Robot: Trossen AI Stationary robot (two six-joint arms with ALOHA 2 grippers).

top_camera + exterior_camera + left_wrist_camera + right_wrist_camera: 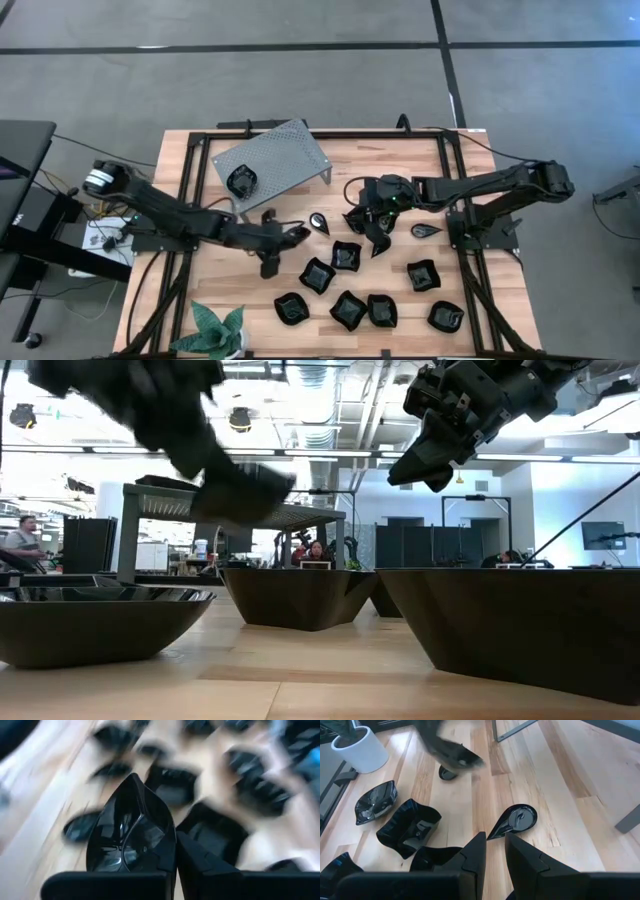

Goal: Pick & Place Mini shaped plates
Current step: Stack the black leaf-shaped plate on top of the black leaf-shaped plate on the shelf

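Note:
Several glossy black mini plates lie flat on the wooden table, among them teardrops and squarish ones. One more plate sits on the grey perforated stand. My left gripper is above the table left of the cluster, shut on a leaf-shaped plate, and is blurred in the low view. My right gripper hangs open and empty over the cluster's far side, with a teardrop plate on the table just ahead of its fingers. My left gripper pinches the leaf-shaped plate between its two fingers at the rim of the broad end. The pointed tip sticks out ahead of the fingers. The plate is lifted clear of the table.
The stand occupies the table's far left part. A green plant in a white pot is at the near left edge. A black frame runs along the table's sides. Bare wood shows between the stand and the plates. People sit in the room beyond.

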